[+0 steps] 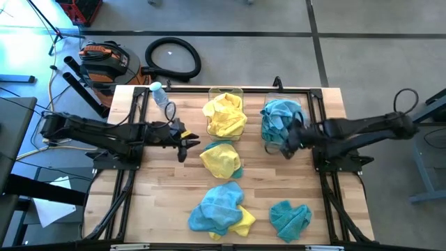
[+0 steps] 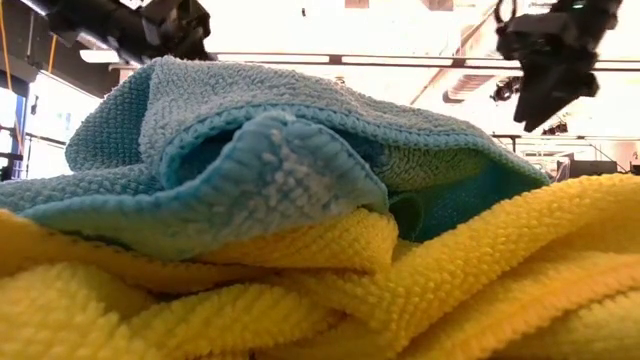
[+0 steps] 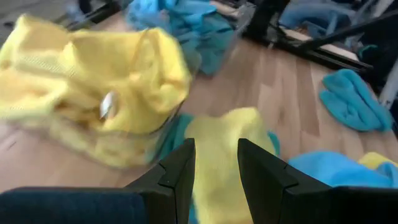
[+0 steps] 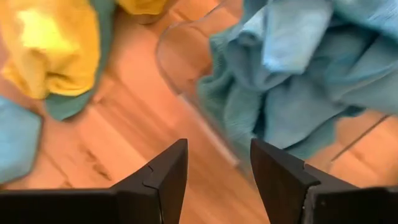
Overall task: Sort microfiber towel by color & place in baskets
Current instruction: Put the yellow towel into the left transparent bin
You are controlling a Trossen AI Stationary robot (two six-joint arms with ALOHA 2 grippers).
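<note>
The left gripper and right gripper both hang spread and empty. Yellow towels and teal towels hide most of the two far baskets. More towels lie near, blocking the low view.

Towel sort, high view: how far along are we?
Done: the clear plastic basket holding yellow fuzzy towels and the clear plastic basket holding teal-blue towels are both heaped. In hand: nothing; the left hand and right hand are open and empty. Left: the yellow towel lying on a teal one, the mixed teal and yellow pile and the lone teal towel.
</note>
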